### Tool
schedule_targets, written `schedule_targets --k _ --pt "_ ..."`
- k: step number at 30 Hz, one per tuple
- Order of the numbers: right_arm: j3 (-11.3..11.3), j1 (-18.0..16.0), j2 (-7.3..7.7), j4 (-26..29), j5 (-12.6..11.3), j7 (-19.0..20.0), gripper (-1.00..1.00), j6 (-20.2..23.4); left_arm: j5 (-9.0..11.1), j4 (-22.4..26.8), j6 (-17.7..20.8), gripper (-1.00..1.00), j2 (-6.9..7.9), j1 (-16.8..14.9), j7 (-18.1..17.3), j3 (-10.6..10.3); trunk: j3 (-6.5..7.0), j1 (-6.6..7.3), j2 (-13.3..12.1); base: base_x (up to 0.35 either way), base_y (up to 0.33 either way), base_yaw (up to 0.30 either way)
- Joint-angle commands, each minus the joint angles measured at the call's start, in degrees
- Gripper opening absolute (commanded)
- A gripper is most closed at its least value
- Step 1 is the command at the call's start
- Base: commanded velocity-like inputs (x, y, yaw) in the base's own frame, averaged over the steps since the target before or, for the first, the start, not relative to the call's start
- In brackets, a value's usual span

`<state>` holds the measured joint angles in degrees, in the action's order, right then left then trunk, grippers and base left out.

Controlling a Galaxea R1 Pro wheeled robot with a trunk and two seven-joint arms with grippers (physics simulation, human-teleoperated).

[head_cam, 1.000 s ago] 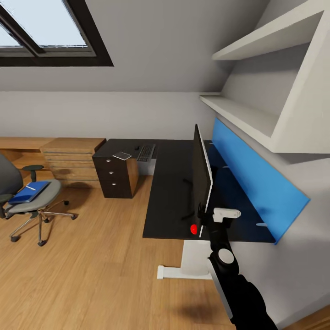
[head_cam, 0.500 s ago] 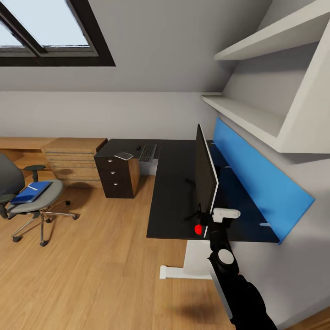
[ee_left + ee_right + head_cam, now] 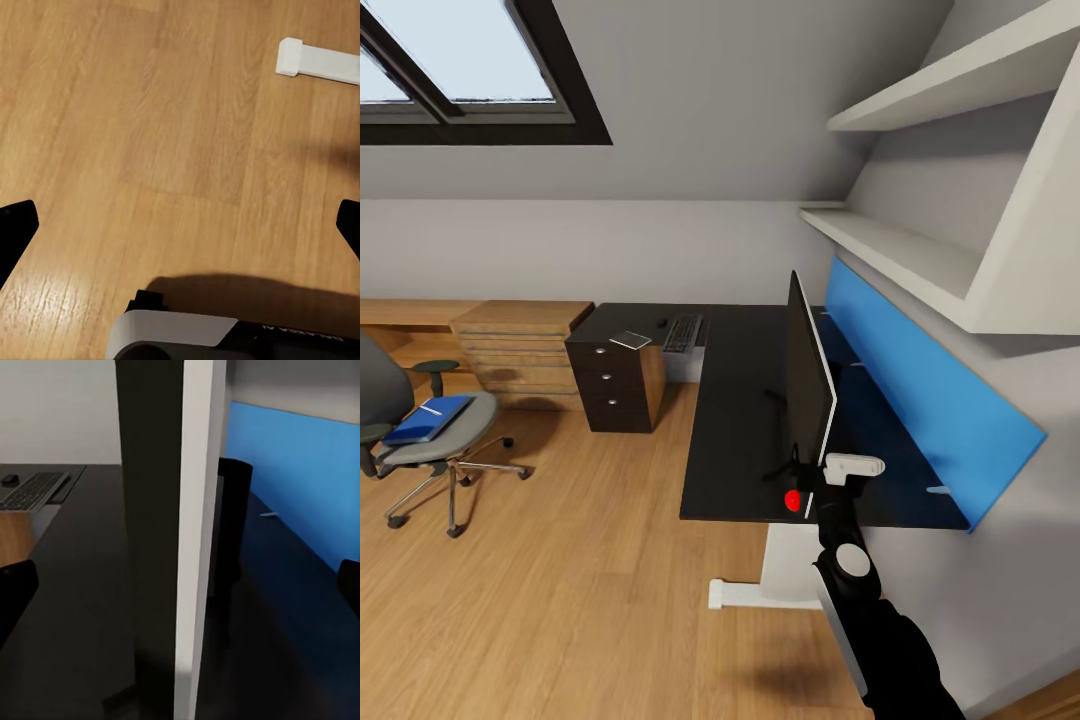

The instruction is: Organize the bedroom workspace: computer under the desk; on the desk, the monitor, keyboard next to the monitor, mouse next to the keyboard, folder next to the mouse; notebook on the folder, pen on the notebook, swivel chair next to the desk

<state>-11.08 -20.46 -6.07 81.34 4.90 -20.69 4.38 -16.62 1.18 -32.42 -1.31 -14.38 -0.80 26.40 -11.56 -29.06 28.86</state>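
I have the monitor point(image 3: 807, 385) standing on the desk point(image 3: 735, 420), the right gripper point(image 3: 180, 585) spread wide around its edge. The left gripper point(image 3: 180, 225) hangs open over the floor point(image 3: 150, 135). Folder point(image 3: 426, 418) and pen point(image 3: 428, 409) still sit on the chair point(image 3: 420, 430), keyboard point(image 3: 680, 333) far from the monitor.

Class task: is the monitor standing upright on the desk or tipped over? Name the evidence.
Upright. In the head view the monitor stands edge-on and vertical on the black desk; the right gripper is at its near edge.

No text, label, brand or number can be read anywhere.
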Motion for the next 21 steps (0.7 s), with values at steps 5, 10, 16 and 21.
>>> schedule_targets --k 5,10,16,21 --pt "-0.08 -0.03 0.01 -0.01 0.48 -0.32 1.00 0.46 -0.42 0.01 -0.13 1.00 -0.01 -0.03 -0.08 0.50 -0.10 -0.02 0.09 0.000 0.000 0.000" --pt "-0.08 -0.02 0.01 -0.03 0.44 -0.32 1.00 0.45 -0.39 0.04 -0.18 1.00 -0.01 -0.03 -0.08 0.49 -0.10 -0.02 0.09 0.061 0.000 0.000" --pt "-0.08 -0.04 0.01 -0.04 0.46 -0.32 1.00 0.45 -0.37 0.05 -0.19 1.00 -0.01 -0.03 -0.08 0.49 -0.10 -0.02 0.09 0.164 0.000 0.000" --pt "-0.08 -0.04 0.01 -0.21 0.46 -0.33 1.00 0.45 -0.41 0.03 -0.19 1.00 -0.01 -0.03 -0.08 0.49 -0.10 -0.02 0.09 0.039 0.000 0.000"
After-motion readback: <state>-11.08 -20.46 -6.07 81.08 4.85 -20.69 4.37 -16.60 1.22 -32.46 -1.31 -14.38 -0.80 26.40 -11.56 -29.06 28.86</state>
